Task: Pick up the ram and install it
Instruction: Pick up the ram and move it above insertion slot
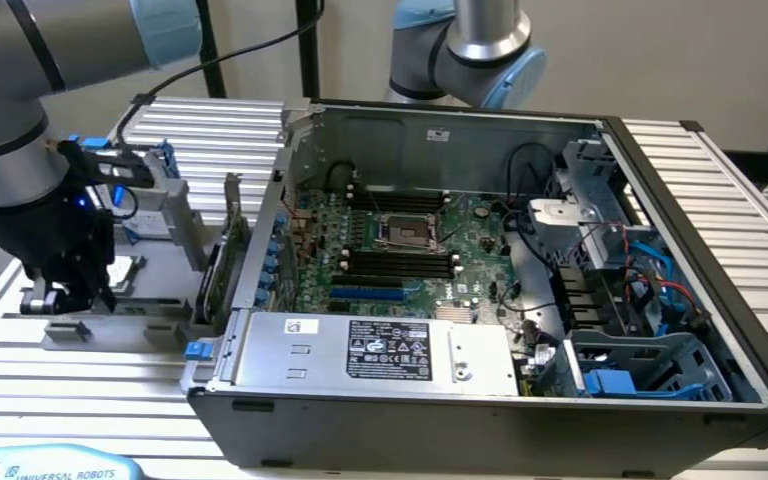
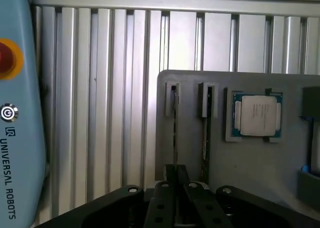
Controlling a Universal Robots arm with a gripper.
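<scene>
The ram is a thin green stick held on edge above its slot in the grey holder tray. My gripper is shut on the ram's near end, its black fingers pressed to both sides. The far end is clear of the slot bracket. Seen from outside, the gripper hangs low over the tray, to the exterior view's left of the open computer case. Inside the case, the motherboard has black memory slots below the processor socket.
A second thin stick stands in the neighbouring slot. A square silver processor chip lies in a tray pocket. A green card stands beside the case wall. A blue teach pendant lies on the ribbed aluminium table.
</scene>
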